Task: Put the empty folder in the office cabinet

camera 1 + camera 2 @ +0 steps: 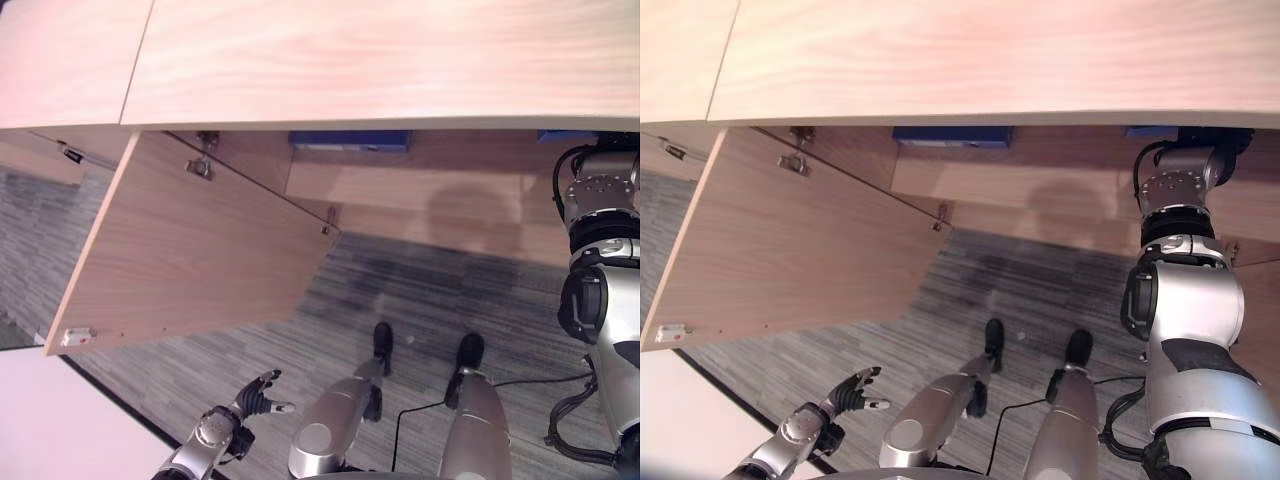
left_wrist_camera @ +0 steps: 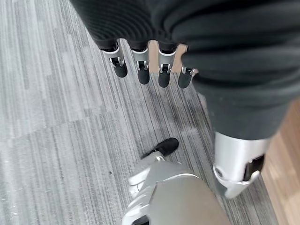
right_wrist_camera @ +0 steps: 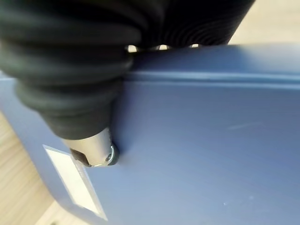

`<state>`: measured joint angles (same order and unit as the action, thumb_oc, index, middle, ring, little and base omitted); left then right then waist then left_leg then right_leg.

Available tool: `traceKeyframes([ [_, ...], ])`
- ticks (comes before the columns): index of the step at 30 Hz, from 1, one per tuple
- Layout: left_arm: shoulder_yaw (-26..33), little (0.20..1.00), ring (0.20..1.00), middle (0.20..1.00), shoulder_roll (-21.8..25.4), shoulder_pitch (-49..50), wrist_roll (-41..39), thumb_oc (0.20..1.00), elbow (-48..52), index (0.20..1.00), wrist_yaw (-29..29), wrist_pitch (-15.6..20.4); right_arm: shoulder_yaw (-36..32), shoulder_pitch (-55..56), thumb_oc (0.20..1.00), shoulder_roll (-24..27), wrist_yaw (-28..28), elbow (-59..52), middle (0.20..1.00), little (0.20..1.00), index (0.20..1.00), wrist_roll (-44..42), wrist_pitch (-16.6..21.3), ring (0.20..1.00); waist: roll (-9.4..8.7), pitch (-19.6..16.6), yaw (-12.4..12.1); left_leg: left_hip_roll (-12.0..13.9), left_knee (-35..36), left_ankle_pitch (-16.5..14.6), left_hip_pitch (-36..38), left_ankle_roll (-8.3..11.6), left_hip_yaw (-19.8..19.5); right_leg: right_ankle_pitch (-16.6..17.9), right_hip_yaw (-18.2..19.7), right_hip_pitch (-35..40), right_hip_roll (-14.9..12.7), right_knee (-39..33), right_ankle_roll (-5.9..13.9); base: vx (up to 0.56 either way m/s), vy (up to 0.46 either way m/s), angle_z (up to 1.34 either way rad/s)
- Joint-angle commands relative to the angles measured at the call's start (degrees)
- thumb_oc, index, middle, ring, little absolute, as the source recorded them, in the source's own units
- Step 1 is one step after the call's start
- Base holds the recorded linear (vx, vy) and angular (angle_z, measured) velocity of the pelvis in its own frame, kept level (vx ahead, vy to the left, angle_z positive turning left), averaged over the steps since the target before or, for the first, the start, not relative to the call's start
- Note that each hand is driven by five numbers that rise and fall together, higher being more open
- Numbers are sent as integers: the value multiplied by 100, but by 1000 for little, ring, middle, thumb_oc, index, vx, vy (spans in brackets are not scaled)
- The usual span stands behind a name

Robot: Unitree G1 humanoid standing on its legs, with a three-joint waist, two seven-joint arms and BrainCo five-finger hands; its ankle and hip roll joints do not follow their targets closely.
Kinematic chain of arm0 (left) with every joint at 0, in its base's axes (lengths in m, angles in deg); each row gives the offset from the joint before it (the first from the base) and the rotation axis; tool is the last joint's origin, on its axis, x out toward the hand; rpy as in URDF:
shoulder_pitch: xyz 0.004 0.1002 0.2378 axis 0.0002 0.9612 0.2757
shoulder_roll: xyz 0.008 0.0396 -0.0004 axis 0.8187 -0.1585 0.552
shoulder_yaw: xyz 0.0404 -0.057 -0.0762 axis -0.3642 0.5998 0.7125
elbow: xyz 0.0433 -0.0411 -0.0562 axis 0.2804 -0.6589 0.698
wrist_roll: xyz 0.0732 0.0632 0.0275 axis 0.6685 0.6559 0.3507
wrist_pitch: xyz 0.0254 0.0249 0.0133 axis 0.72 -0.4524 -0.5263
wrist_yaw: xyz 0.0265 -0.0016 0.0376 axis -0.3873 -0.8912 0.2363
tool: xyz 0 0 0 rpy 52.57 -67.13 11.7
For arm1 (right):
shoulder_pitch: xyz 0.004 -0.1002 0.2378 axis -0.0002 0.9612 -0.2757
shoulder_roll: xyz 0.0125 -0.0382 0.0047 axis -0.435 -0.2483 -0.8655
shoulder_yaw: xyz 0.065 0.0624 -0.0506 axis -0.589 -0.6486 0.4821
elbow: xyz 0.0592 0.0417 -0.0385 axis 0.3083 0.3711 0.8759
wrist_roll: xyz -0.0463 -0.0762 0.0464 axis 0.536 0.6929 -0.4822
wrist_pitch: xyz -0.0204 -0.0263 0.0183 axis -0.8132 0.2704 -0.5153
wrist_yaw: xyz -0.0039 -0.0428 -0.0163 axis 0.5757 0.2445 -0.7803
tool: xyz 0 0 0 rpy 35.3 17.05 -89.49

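A blue folder point(image 3: 197, 140) with a white label is in my right hand point(image 3: 91, 147): the thumb presses on its face and the fingers curl over its top edge. From the head, a corner of this folder point(image 1: 565, 135) shows under the cabinet top point(image 1: 380, 60), where my right arm reaches into the open office cabinet. The cabinet's wooden door point(image 1: 190, 250) stands swung open to the left. My left hand point(image 1: 262, 395) hangs low over the carpet with fingers point(image 2: 143, 72) straight and nothing in them.
Another blue folder point(image 1: 348, 140) lies on the shelf inside the cabinet, left of my right arm. Grey striped carpet point(image 1: 430, 290) spreads below the cabinet. A pale surface point(image 1: 60, 420) sits at the lower left.
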<state>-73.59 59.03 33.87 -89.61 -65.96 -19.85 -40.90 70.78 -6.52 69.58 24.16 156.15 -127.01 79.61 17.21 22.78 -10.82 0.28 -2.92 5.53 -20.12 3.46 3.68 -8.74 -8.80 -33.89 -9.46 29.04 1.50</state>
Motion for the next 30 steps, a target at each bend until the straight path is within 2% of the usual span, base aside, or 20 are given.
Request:
traceKeyframes([
  [1,-146,1000,1000,1000,261,106,-193,1000,-72,1000,139,-18,184,-239,200,303,16,-175,200,200,200,-166,408,200,18,-320,-21,306,-708,-747,-5,242,-263,125,257,533,-52,-755,596,-5,24,7],
  [4,-97,1000,1000,1000,391,35,-283,1000,45,1000,232,11,232,-346,200,313,27,-107,200,200,200,-232,365,200,55,-271,-44,257,-989,-870,-398,234,-275,-38,262,181,-91,-425,605,-24,10,-1],
  [7,-75,1000,1000,1000,536,-79,-483,1000,293,1000,315,20,272,-429,200,261,76,-49,200,200,200,-328,355,200,-5,-222,-21,217,-1729,-1091,-1104,210,-328,-232,274,-371,-182,223,570,-47,-23,19],
  [14,42,1000,1000,1000,766,-73,-572,1000,480,1000,371,32,306,-537,200,250,137,-133,200,200,200,-369,361,200,-97,-242,-20,164,-2522,-1540,-1737,208,-463,-685,351,-898,-290,1060,573,22,-23,8],
  [15,80,1000,1000,1000,804,-52,-603,1000,492,1000,379,32,315,-552,200,258,131,-167,200,200,200,-359,360,200,-96,-210,-30,177,-2562,-1415,-1860,201,-446,-579,303,-1012,-317,1108,532,9,-8,8],
  [17,156,1000,1000,1000,853,-10,-663,1000,510,1000,388,42,345,-580,200,307,137,-192,200,200,200,-342,365,200,-109,-260,-52,173,-2722,-1614,-1925,211,-510,-817,356,-1065,-323,1308,548,71,-29,6],
  [19,262,1000,1000,1000,1005,91,-734,1000,634,1000,367,63,451,-745,200,525,139,-155,200,200,200,-320,326,200,-110,-307,-105,152,-2799,-1655,-2060,224,-552,-925,348,-1215,-365,1513,540,35,-48,8],
  [30,305,1000,1000,1000,1180,321,-774,1000,690,1000,217,81,1155,-1603,200,1191,173,-237,200,200,200,-64,274,200,-59,-502,-282,75,-2464,-1494,-2048,288,-626,-1016,334,-1334,-464,1632,558,14,-12,4],
])
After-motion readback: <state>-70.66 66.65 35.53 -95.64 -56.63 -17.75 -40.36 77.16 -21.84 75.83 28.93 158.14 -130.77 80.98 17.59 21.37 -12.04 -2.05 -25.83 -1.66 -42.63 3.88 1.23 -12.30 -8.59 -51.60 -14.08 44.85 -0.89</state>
